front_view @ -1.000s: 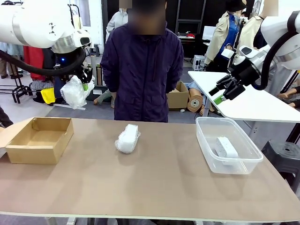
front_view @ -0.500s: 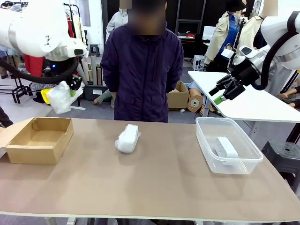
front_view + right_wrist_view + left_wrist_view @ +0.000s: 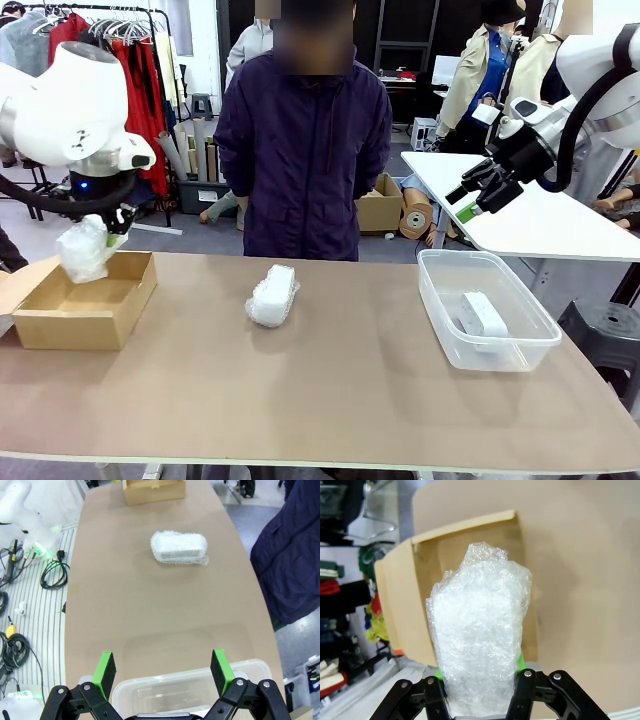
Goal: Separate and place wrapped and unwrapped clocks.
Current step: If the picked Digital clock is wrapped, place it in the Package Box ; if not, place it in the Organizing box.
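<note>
Brown tabletop (image 3: 350, 400) holds a cardboard box (image 3: 70, 325) over which the left gripper (image 3: 112, 238) pinches a bubble-wrapped clock (image 3: 480, 640), the front view adding a second wrapped clock (image 3: 272, 295) mid-table, the bare white clock (image 3: 482, 315) in the clear tub (image 3: 520, 345), and the right gripper (image 3: 460, 204) spread wide above it.

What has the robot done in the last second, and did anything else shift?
The left arm swung its crinkly bubble-wrapped white bundle leftward and down, to just over the shallow brown cardboard box, left jaws still shut on it. The right jaws stayed open by the clear plastic tub; the bare smooth white block clock inside it and the second bubble-wrapped bundle at mid-table did not move.
</note>
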Controlling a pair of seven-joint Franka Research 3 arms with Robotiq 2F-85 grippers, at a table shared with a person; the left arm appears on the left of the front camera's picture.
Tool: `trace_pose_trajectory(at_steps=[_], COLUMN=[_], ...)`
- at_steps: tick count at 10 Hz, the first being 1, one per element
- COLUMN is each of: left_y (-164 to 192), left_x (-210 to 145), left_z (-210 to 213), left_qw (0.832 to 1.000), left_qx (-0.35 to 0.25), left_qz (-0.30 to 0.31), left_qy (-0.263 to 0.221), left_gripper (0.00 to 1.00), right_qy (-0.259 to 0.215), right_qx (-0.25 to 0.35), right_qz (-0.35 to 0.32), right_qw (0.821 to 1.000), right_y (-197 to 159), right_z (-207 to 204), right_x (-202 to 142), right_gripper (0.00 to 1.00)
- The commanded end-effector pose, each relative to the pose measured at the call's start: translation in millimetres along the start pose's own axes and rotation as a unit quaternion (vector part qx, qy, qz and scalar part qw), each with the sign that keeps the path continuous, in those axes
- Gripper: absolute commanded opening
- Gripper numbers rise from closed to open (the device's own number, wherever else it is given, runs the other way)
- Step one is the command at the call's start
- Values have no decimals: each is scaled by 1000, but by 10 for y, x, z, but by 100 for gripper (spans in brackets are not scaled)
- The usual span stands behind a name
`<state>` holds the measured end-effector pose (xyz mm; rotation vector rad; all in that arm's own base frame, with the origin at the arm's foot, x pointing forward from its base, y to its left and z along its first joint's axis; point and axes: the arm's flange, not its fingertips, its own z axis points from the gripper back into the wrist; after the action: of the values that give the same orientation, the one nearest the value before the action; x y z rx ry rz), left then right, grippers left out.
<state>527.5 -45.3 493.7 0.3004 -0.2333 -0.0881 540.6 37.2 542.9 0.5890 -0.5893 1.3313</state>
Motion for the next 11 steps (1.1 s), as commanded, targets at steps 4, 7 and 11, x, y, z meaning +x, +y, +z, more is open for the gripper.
trace_pose_trajectory(at_steps=[4, 7, 11], left_y=[-15, 24, -19], left_x=[-48, -73, 51], left_z=[-276, -248, -544], left_qw=[998, 998, 998], left_qx=[53, 52, 42], left_qz=[32, 17, 43], left_qy=[-8, 10, 1], left_gripper=[0, 0, 0], right_qy=[0, 0, 0], right_qx=[-3, -3, -3], right_qz=[-5, -5, -5], right_qw=[1000, 1000, 1000], right_y=[-7, -7, -7], right_z=[10, 10, 10], right_x=[36, 36, 36], right_gripper=[100, 100, 100])
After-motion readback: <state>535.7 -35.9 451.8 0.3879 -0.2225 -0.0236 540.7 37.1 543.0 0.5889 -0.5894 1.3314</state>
